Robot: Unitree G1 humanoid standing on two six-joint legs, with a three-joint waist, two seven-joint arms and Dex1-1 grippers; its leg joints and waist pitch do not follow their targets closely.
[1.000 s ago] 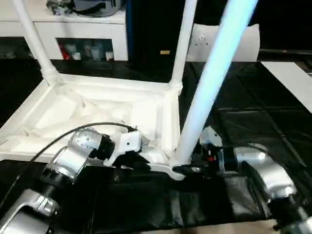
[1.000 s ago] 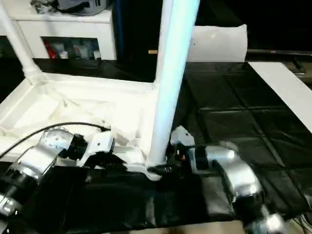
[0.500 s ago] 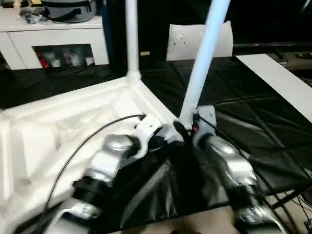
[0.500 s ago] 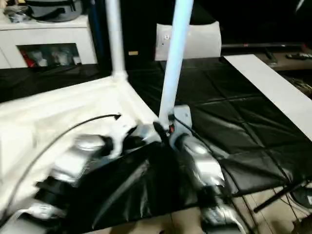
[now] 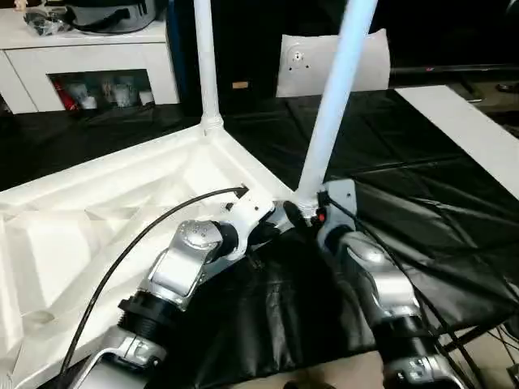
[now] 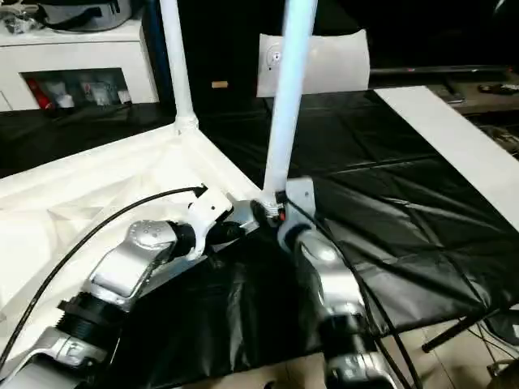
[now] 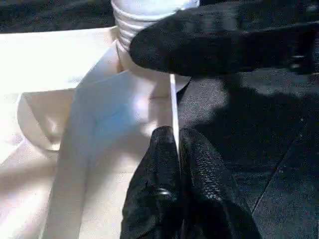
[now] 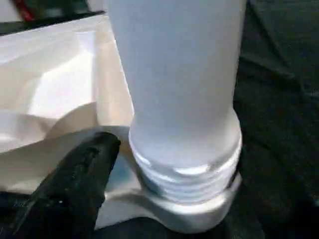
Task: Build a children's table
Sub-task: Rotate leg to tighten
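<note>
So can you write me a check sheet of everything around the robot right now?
Surface: black-covered work surface, wrinkled near the front edge.
Job's things: upside-down white table top; one leg upright in the far corner; another leg standing, slightly tilted, in the near corner socket, threads showing.
Clutter: white board and pale flat panel behind.
Grippers: left gripper fingers shut, pinching the top's thin edge; right gripper at the near leg's base, one finger beside it.
Cables: black cable over the left arm.
Surroundings: white cabinet with shelves.
</note>
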